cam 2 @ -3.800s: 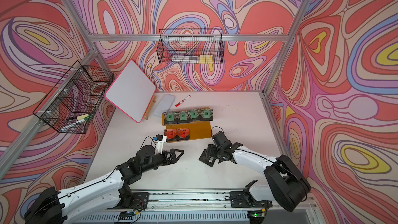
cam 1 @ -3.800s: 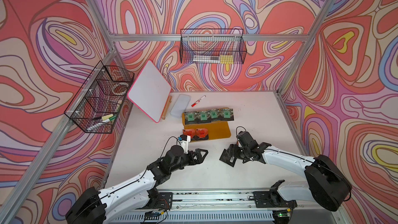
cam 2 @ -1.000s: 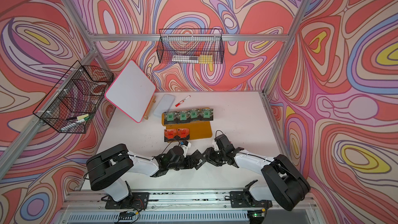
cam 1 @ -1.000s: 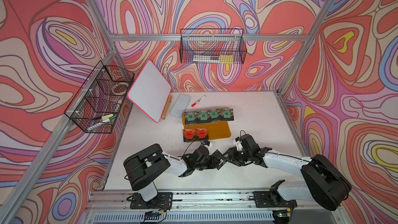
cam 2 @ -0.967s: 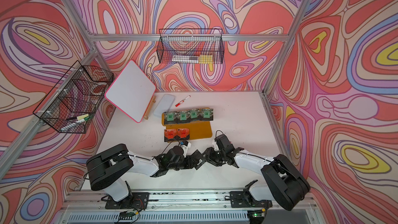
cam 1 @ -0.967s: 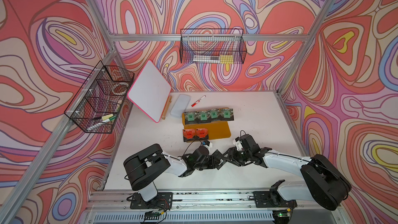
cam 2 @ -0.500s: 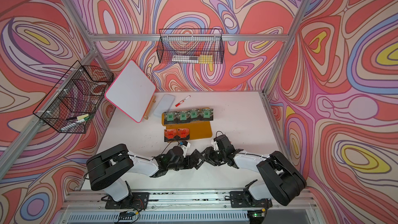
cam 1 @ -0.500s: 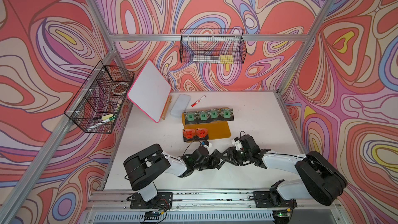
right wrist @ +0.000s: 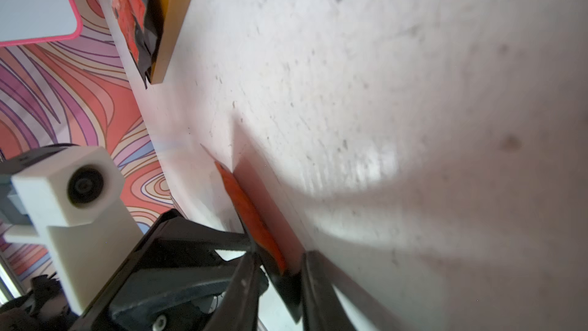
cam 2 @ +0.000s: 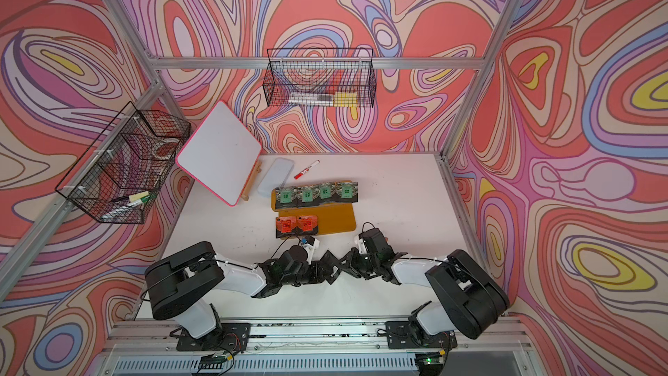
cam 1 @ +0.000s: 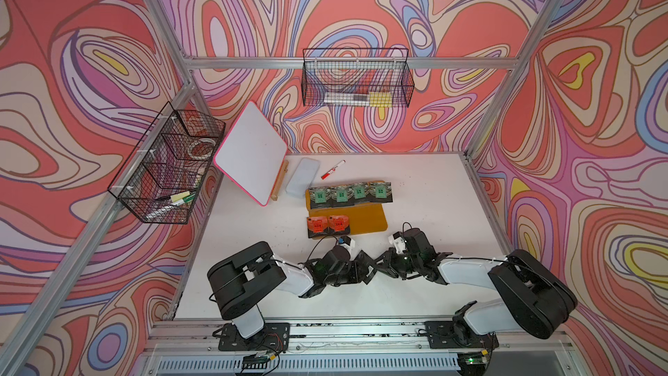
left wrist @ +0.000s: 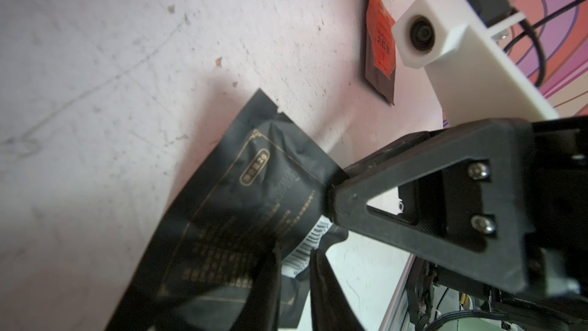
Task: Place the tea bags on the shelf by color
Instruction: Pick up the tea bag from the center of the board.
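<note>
Tea bag [left wrist: 241, 192], black back with gold print turned to the left wrist camera, hangs just above the tabletop [cam 1: 253, 247], pinched by the left jaws. The left jaws are nearly closed on the edge that carries the barcode. The right jaws are still closing on the opposite edge, and in the right wrist view the same tea bag [right wrist: 254, 218] shows edge-on between them, its orange front facing the tabletop's side. In both top views the two pairs of jaws meet tip to tip near the front middle of the tabletop, and the tea bag itself shows as a dark diamond between them.

Just beyond the right jaws, a loose tea bag [left wrist: 380, 49] with an orange front lies flat on the tabletop, partly behind the right wrist camera housing.

Farther out from both pairs of jaws stands the shelf [cam 1: 365, 222]. Two orange tea bags [cam 1: 329, 226] sit side by side at one end of its lower step, the rest of that step bare. Four green tea bags [cam 1: 349, 193] fill the upper step in a row.

Past the shelf lie a red marker [cam 1: 332, 170] and a pale case [cam 1: 303, 177], beside a tilted whiteboard [cam 1: 251, 153] with a pink edge.
</note>
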Tool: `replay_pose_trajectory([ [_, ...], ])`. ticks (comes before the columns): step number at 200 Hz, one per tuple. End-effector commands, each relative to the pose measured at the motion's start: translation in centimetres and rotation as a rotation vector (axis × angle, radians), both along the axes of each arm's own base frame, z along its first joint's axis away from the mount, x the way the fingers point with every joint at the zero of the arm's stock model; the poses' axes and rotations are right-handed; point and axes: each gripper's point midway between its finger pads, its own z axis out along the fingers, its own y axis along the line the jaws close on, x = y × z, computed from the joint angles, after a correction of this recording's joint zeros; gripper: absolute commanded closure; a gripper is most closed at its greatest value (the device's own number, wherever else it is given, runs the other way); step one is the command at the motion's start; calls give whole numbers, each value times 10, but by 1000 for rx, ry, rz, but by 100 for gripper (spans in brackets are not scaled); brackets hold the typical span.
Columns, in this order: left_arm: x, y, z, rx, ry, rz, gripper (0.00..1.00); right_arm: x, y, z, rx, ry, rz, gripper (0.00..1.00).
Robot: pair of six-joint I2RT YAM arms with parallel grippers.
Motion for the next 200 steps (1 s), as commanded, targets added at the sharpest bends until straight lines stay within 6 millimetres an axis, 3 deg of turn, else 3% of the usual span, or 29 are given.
replay_pose_trajectory([
  [1, -6, 9, -15, 44, 20, 8, 78, -1, -3, -3, -13, -7, 0, 82],
  [29, -3, 8, -9, 28, 11, 18, 76, -2, -6, -5, -29, -23, 11, 92],
  [70, 7, 20, 14, -13, -15, 99, 51, 1, -7, -1, -58, -97, 56, 100],
  [85, 11, 30, 26, -15, -30, 145, 48, 4, -6, 8, -70, -156, 90, 100],
  [149, 15, 75, 101, 25, -203, 226, 28, 16, -4, 62, -100, -488, 222, 100],
  [173, 10, 77, 119, 34, -227, 182, 24, 16, -1, 84, -73, -615, 258, 100],
  [200, 1, 64, 134, 2, -296, 50, 19, 13, 6, 106, -31, -744, 325, 100],
])
